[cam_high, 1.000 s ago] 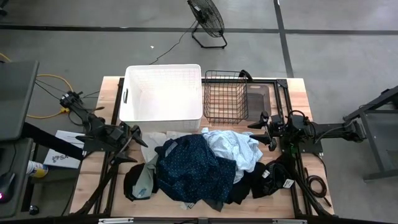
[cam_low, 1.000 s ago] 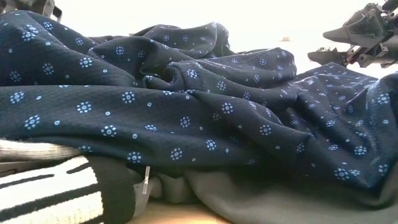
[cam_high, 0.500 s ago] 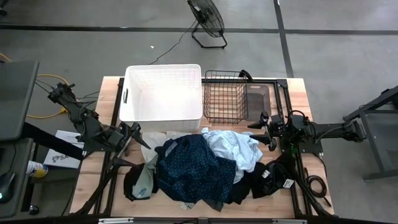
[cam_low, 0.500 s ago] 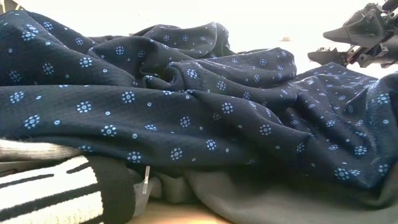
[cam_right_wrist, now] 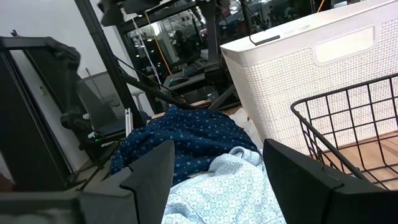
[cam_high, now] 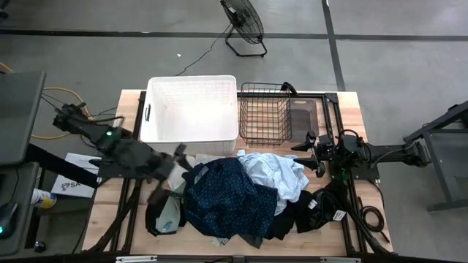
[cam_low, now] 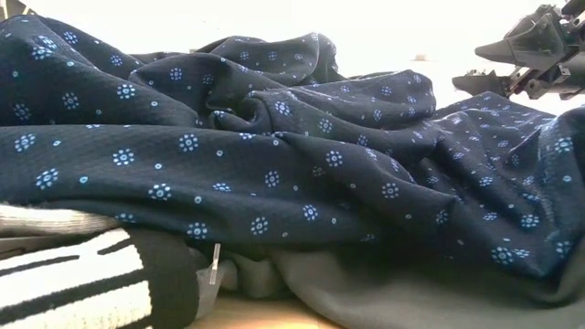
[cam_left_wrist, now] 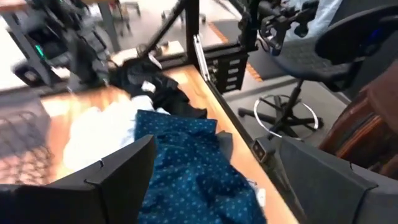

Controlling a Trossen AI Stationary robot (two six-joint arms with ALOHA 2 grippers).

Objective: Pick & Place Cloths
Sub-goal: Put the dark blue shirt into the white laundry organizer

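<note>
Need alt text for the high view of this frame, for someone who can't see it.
A heap of cloths, topped by a dark navy dotted garment and a light blue one, lies on the wooden table in front of a white plastic tub and a black wire basket. The left hand reaches toward the heap's left edge; the right hand is open beside the light blue cloth.

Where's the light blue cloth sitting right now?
In the high view, the light blue cloth lies on the pile's right side, just below the black wire basket, against the navy patterned cloth and near the right tool.
</note>
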